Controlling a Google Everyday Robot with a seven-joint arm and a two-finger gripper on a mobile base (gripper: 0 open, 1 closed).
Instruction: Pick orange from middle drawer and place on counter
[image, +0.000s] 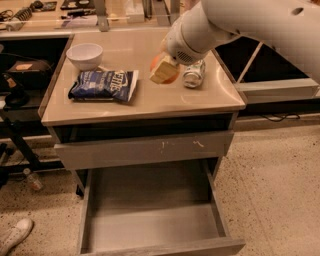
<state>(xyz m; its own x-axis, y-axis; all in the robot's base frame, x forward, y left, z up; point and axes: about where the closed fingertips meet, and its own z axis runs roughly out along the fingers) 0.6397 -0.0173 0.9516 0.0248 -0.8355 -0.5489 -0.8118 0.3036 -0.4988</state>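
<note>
The orange (161, 65) is in my gripper (164, 70), at the middle of the counter (150, 102). A cream fingertip (161, 74) covers its front, and the fingers are shut on it. I cannot tell if the orange touches the surface. My white arm (240, 25) reaches in from the upper right. The middle drawer (150, 220) is pulled out below, and its grey floor shows nothing in it.
A white bowl (84, 55) stands at the counter's back left. A blue chip bag (105, 86) lies in front of it. A silver can (193, 74) is right of the gripper. The scratched upper drawer front (145, 147) is closed. A cluttered worktop (75, 12) runs behind.
</note>
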